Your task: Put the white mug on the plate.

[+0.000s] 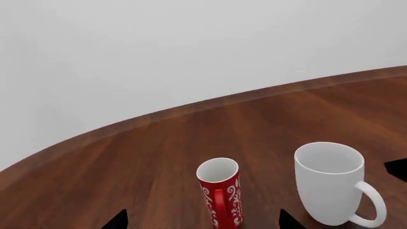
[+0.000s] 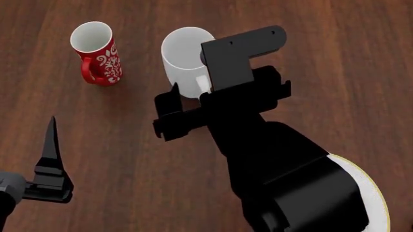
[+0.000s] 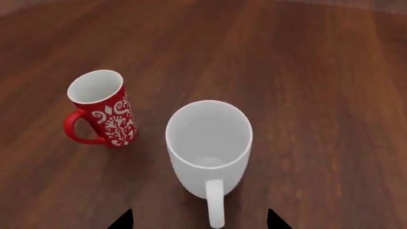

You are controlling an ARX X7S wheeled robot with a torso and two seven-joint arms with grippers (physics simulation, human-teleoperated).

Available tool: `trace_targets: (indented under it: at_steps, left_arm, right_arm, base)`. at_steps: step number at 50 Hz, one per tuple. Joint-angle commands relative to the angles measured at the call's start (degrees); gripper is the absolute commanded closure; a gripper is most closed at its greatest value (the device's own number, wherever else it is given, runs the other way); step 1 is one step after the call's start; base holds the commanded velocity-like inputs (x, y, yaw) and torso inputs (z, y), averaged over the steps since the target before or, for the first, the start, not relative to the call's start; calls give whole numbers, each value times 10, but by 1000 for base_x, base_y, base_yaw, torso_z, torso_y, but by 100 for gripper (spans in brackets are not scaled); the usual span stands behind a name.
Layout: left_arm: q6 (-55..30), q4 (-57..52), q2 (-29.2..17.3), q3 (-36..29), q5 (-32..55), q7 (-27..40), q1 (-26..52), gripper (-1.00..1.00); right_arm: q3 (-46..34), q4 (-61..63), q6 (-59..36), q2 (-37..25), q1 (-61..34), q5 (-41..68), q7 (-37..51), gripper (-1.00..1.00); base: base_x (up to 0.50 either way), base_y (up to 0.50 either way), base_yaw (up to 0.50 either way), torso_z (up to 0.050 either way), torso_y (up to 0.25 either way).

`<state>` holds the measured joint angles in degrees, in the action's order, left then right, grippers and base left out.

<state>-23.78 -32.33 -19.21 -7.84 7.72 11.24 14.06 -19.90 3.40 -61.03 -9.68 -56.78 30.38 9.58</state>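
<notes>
The white mug [image 3: 208, 143] stands upright on the dark wooden table, its loop handle [image 3: 216, 205] pointing at my right gripper [image 3: 198, 222]. That gripper is open, and the handle's end lies between its two black fingertips without touching them. In the head view my right arm covers part of the white mug [image 2: 181, 55] and most of the plate [image 2: 374, 193], whose gold rim shows at the lower right. My left gripper [image 1: 202, 222] is open and holds nothing, well short of the mugs.
A red mug [image 2: 96, 53] with a white floral pattern stands upright left of the white mug, a small gap between them. The table's curved far edge [image 1: 190, 107] runs behind both mugs, before a plain pale wall.
</notes>
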Motion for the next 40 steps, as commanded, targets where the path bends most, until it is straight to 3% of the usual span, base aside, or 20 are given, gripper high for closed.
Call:
trace_targets:
  at_steps: [1,40]
  left_arm:
    - [-1,1,-1,-3,0,2,2,-100]
    - [-6,-8,-10,-7,2,11,0,-100]
  right_arm:
    - [-8,-31,17,1,-6,-5,-5,-100]
    - [-33,-138,70,10,-38,-19,-13,-100]
  base:
    - [0,0,0,0,0]
    - [0,0,0,0,0]
